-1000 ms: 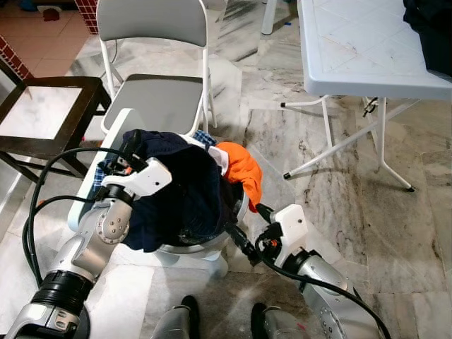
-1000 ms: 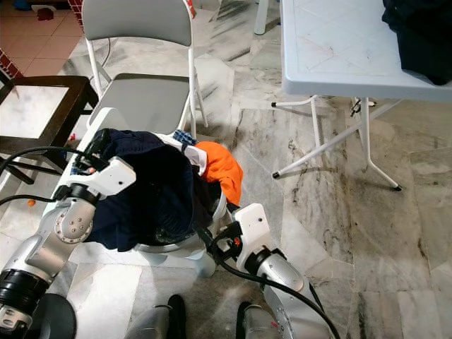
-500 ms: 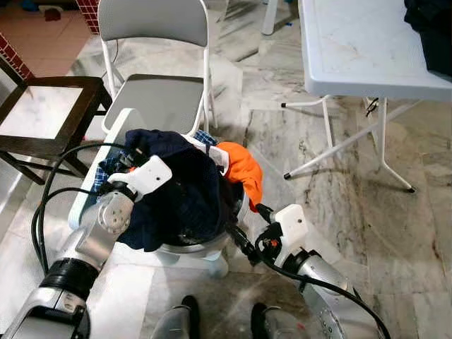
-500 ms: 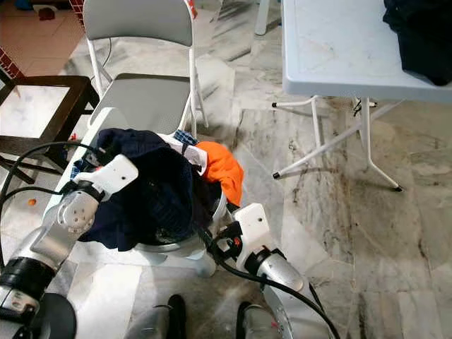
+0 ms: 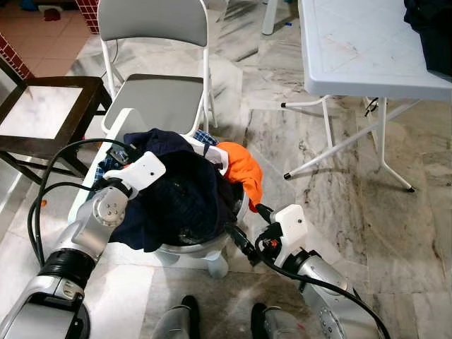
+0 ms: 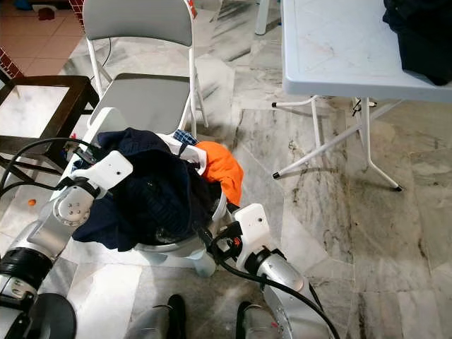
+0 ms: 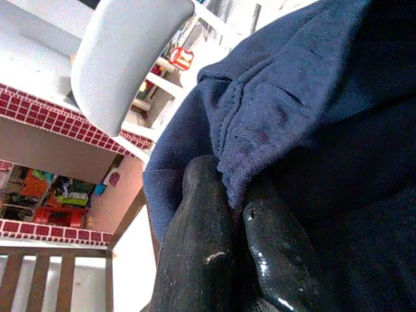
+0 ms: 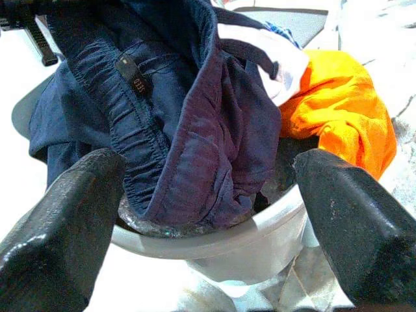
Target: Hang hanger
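Two silver arms reach down to a round white plastic basket [image 5: 212, 247] full of clothes on the grey marble floor [image 5: 339, 198]. The left gripper [image 7: 237, 214] has its two black fingers squeezed tight on a fold of the dark blue cloth garment [image 5: 180, 194], up at the top of the pile on the robot's left. The dark blue garment is big and floppy. It lies over most of the basket and hangs down over the rim on the left side. A bright orange cloth [image 5: 240, 169] sits just beside it on the right side of the basket and droops over the rim. A bit of white cloth [image 8: 279, 65] peeks out between the blue and the orange.

The right gripper [image 8: 208, 214] is low, near the front right of the basket. Its fingers are spread wide apart and hold nothing. They point at the basket rim and the blue garment.

A grey folding chair with white metal legs [image 5: 159, 99] stands just behind the basket. A dark brown wooden stool with a pale top [image 5: 42, 116] is to its left. A white plastic folding table [image 5: 360, 49] stands well apart on the right, with a dark cloth heap [image 5: 431, 25] on its far corner. I cannot make out a hanger anywhere.
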`<state>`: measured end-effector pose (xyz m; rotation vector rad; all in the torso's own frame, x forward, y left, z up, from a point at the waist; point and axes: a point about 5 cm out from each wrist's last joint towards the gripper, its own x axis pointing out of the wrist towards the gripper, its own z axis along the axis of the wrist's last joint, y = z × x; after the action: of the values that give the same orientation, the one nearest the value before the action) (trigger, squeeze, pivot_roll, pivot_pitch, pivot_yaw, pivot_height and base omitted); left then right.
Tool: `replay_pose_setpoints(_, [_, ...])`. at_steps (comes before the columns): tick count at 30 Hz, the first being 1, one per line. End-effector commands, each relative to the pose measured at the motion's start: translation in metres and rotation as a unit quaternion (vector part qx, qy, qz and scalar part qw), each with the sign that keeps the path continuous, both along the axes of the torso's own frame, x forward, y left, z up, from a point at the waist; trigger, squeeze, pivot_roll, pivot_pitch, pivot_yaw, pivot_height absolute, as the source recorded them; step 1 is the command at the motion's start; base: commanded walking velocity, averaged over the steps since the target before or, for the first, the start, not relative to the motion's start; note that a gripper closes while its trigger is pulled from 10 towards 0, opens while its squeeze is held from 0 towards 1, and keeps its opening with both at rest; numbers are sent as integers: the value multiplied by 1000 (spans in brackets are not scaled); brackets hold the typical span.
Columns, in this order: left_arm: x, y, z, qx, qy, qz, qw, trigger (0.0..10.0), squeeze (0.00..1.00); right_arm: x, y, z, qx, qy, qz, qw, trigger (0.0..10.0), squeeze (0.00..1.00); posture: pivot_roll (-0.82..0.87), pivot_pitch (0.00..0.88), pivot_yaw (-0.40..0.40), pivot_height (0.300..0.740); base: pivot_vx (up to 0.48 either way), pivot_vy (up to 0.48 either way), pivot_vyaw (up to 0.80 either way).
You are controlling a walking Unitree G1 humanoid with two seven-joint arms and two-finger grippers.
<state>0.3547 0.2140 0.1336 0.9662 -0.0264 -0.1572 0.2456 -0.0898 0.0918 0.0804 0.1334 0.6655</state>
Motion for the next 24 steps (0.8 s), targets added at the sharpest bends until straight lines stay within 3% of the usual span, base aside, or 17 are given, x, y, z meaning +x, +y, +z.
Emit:
replay_pose_setpoints(1, [-2, 12, -3, 8, 12, 13, 1000, 0, 0, -3, 3, -5, 5, 12, 3, 1000, 10000, 0, -44, 245, 34, 740, 0, 0, 0])
replay_pose_setpoints(9, [-1, 15, -2, 9, 15, 16, 1000, 0, 0, -3, 4, -6, 6, 14, 3, 1000, 10000, 0, -41, 245, 36, 740, 0, 0, 0])
replay_pose_setpoints(15, [1, 15, -3, -42, 62, 15, 997, 0, 0, -2, 4, -6, 5, 13, 0, 1000, 10000, 0, -42, 245, 35, 740, 0, 0, 0])
replay_pose_setpoints(16, [5, 14, 1, -88, 82, 16, 993, 0, 0, -2, 3, -6, 5, 13, -2, 1000, 10000, 0, -39, 243, 34, 740, 0, 0, 0])
replay_pose_setpoints(19, [9, 11, 9, -120, 93, 5, 988, 0, 0, -2, 2, -6, 4, 12, -4, 1000, 10000, 0, -39, 243, 34, 740, 0, 0, 0])
replay_pose_setpoints(22, [17, 2, 29, -252, 108, -11, 962, 0, 0, 1, 1, -6, -3, 5, -12, 1000, 10000, 0, -38, 240, 30, 740, 0, 0, 0])
replay_pose_setpoints(23, [17, 2, 29, -252, 108, -11, 962, 0, 0, 1, 1, -6, -3, 5, -12, 1000, 10000, 0, -38, 240, 30, 740, 0, 0, 0])
replay_pose_setpoints(24, [19, -4, 38, -295, 108, -29, 949, 0, 0, 3, 0, -5, -6, 0, -19, 1000, 10000, 0, -38, 238, 29, 740, 0, 0, 0])
